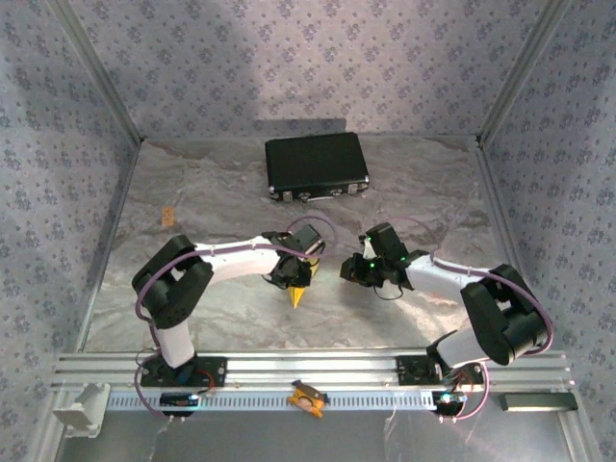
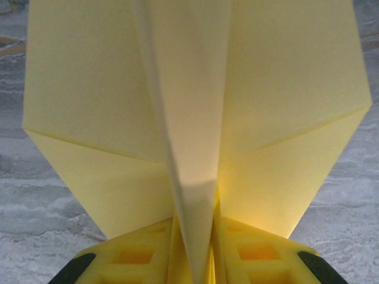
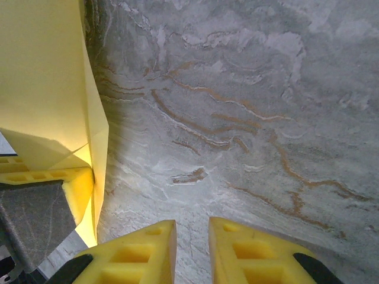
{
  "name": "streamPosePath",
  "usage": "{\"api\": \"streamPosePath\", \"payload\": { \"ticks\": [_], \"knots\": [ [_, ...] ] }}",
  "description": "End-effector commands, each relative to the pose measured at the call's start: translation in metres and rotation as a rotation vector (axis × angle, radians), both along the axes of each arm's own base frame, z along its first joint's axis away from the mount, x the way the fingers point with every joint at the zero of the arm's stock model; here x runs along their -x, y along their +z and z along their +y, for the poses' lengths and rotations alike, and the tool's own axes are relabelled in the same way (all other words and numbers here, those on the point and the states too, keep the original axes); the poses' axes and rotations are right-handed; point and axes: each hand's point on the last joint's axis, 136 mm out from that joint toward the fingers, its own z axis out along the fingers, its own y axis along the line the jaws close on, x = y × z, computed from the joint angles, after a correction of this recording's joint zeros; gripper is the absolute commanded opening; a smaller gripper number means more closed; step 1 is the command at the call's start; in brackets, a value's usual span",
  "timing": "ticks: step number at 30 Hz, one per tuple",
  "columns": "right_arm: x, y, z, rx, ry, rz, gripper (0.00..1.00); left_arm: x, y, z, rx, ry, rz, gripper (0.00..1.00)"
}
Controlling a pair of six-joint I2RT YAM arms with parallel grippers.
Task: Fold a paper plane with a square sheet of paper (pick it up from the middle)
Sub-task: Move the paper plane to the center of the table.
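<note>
The left pincer (image 2: pixel 192 251) is parted around the paper plane's centre keel, over the table (image 3: pixel 266 118). The right pincer (image 3: pixel 192 239) hangs just beside it, narrowly parted and empty. A weak pinch could let the thin folds slip, and a careless nudge from the right could crumple a wing.

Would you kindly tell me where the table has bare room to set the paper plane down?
Bare table lies right of the black case up to the side wall, and in the near strip between the paper plane and the front rail. It is crowded mid-table, where the left hand and right hand sit close.
</note>
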Motion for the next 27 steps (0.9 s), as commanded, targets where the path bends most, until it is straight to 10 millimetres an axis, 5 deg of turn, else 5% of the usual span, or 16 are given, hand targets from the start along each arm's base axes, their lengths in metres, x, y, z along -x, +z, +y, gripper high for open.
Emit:
{"api": "streamPosePath", "payload": {
  "ticks": [1,8,27],
  "knots": [
    [-0.004,0.006,0.002,0.006,0.005,-0.020,0.23,0.008,-0.015,0.009,-0.082,0.012,0.041,0.22],
    [-0.004,0.010,-0.007,0.014,-0.016,-0.035,0.23,0.009,-0.016,-0.006,-0.039,0.040,0.046,0.33],
    [-0.005,0.015,-0.018,0.013,-0.047,-0.050,0.24,-0.001,0.002,-0.019,-0.059,0.138,-0.006,0.35]
  ]
}}
